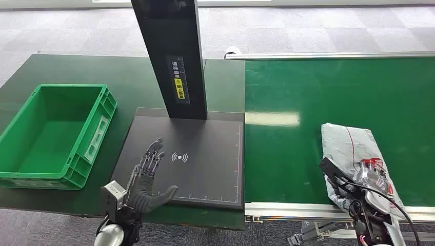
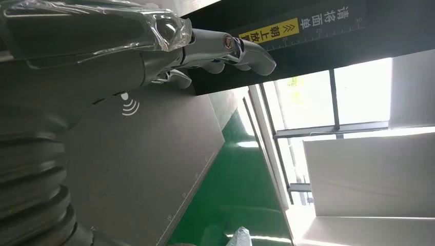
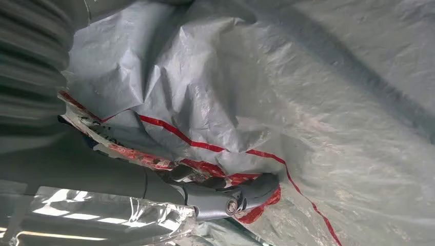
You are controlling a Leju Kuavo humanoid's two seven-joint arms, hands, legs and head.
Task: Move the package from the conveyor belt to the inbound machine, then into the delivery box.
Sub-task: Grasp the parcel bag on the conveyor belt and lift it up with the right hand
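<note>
Over the near-left corner of the inbound machine [image 1: 190, 159], the left hand [image 1: 149, 177] is hovering with its fingers spread flat and apart, gripping nothing; the fingertips are pointing toward the white wireless symbol [image 1: 179, 157] on the black plate, and the thumb is sticking out to the side. In the left wrist view the same hand [image 2: 154, 56] is stretching out above the dark plate, with the black post [image 2: 308, 36] and its yellow label just beyond the fingers.

On the green conveyor belt [image 1: 328, 97], near its front edge, the right hand [image 1: 367, 177] is lying on the package [image 1: 349, 148], a crumpled grey plastic bag with red printing. In the right wrist view the fingers [image 3: 241, 197] are pressing into the wrinkled bag [image 3: 267, 92] by a red stripe, but whether they are closing around it I cannot tell.

The package is sitting well apart from the left hand, with the belt's metal side rail [image 1: 328, 207] just in front of it and a wide stretch of green belt between it and the machine. The delivery box [image 1: 51, 133], a green crate, is standing on the dark green desk [image 1: 128, 77] just left of the machine.
</note>
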